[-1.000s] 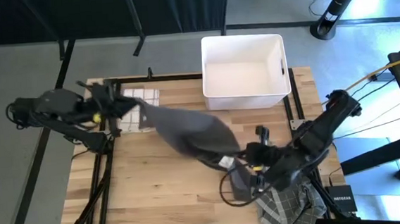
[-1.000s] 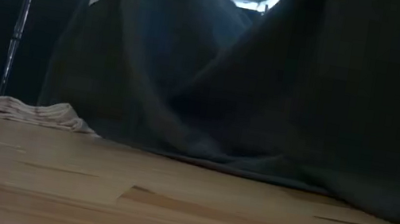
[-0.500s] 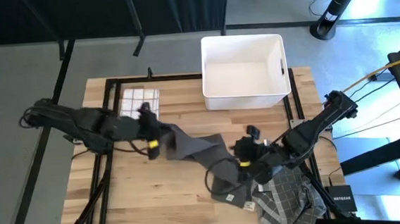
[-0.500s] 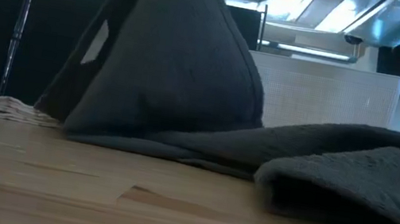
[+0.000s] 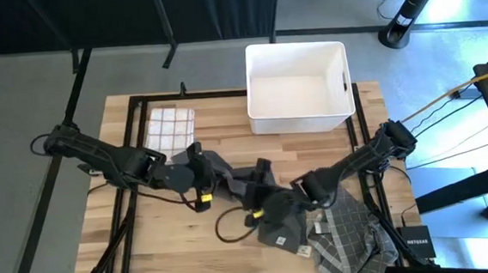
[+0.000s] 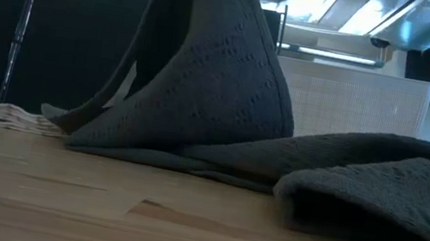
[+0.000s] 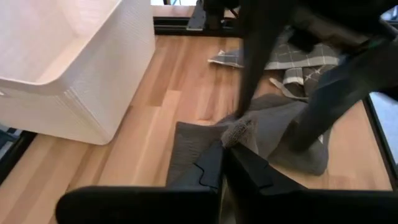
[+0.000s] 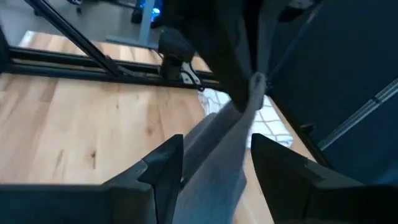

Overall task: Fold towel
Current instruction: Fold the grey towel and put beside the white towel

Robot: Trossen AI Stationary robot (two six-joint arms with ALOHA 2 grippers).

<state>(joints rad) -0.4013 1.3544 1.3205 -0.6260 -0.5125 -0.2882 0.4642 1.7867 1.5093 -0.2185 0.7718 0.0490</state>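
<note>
Centrally, left gripper (image 5: 202, 175) pinches grey towel (image 5: 271, 216) edge; right gripper (image 5: 261, 195) fingers spread, towel between them. White bin (image 5: 298, 88) behind.

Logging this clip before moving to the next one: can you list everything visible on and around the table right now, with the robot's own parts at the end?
grey towel: 1, dark grey, bunched at the table's middle, one part pulled up between the arms
checked cloth: 1, white with a grid, folded flat at the table's far left
checked cloths: a crumpled heap, grey with pale lines, at the table's near right corner
bin: 1, white, at the far edge of the table
table: 1, light wood, black frame
left end effector: shut on the grey towel, left of centre
right end effector: fingers apart, towel between them, at centre
</note>
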